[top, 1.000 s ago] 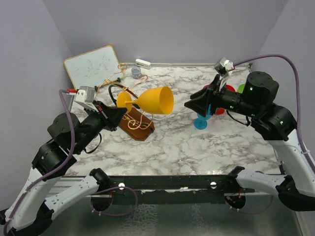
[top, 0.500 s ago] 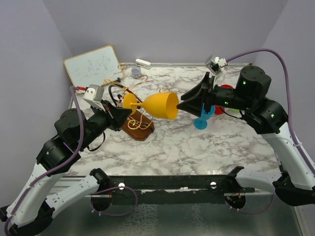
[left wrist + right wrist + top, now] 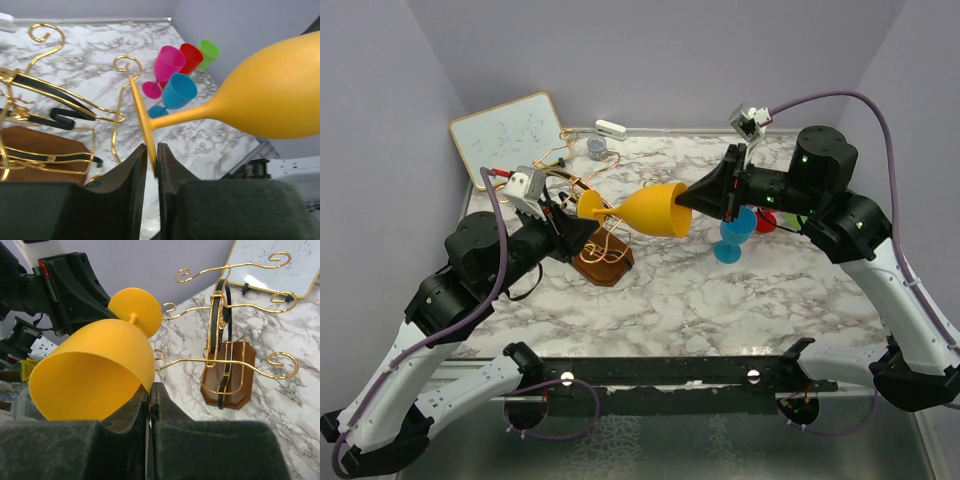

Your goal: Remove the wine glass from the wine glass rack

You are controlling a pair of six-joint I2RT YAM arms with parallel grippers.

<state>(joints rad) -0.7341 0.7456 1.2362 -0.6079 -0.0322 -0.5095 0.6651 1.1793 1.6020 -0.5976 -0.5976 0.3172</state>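
Left gripper [image 3: 150, 160] is opening at the foot and right gripper [image 3: 149, 395] clamps the rim of the orange plastic wine glass [image 3: 655, 210] (right shut), so release left before lifting away.

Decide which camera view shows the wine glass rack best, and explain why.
The right wrist view: the wine glass rack shows nearly whole, curled hooks and wooden base. In the top view the left gripper and yellow glass hide part of it. The left wrist view cuts it off at the left edge.
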